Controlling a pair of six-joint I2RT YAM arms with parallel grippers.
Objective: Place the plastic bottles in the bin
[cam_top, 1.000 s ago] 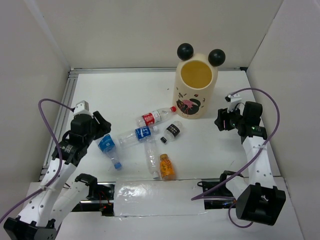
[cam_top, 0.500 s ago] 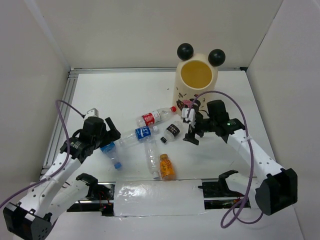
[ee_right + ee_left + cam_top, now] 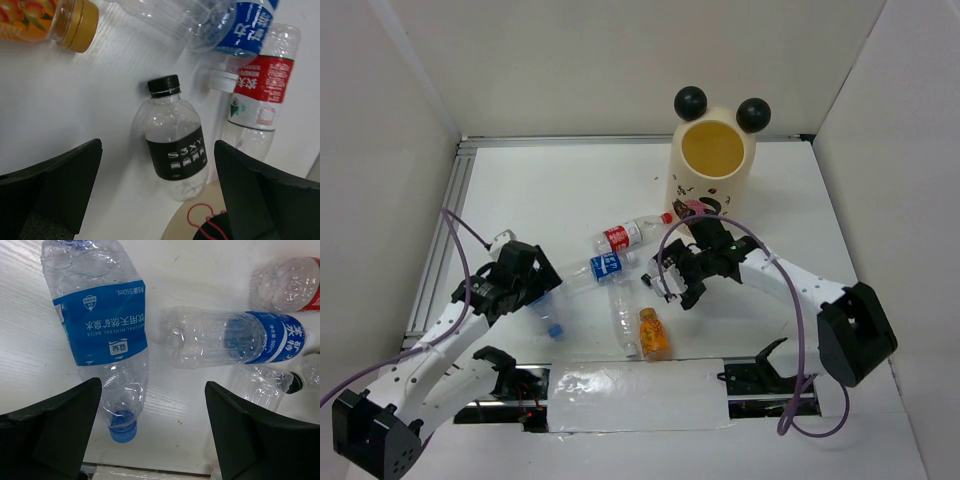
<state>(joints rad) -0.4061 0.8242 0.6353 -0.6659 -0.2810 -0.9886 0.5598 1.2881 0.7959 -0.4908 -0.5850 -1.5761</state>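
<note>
The cream bin (image 3: 712, 185) with black ball ears stands at the back. Six plastic bottles lie in front of it. A blue-labelled bottle (image 3: 102, 330) lies under my left gripper (image 3: 538, 290), which is open; its neck and blue cap (image 3: 122, 430) lie between the fingers, near the left one (image 3: 50, 425). My right gripper (image 3: 672, 280) is open, with the black-labelled bottle (image 3: 177, 150) between its fingers (image 3: 265, 195). A second blue-labelled bottle (image 3: 595, 270), a red-labelled one (image 3: 620, 237), an unlabelled clear one (image 3: 622, 315) and a stubby orange one (image 3: 653, 333) lie between the two grippers.
White walls close the table in on the left, back and right. A metal rail (image 3: 435, 260) runs along the left edge. A strip of clear tape (image 3: 630, 395) lies at the near edge between the arm bases. The bin's base (image 3: 200, 225) shows just behind the black-labelled bottle.
My right arm swung left from beside the bin to over the black-labelled bottle. My left arm moved right and down over the blue-labelled bottle. The bottles have not moved.
</note>
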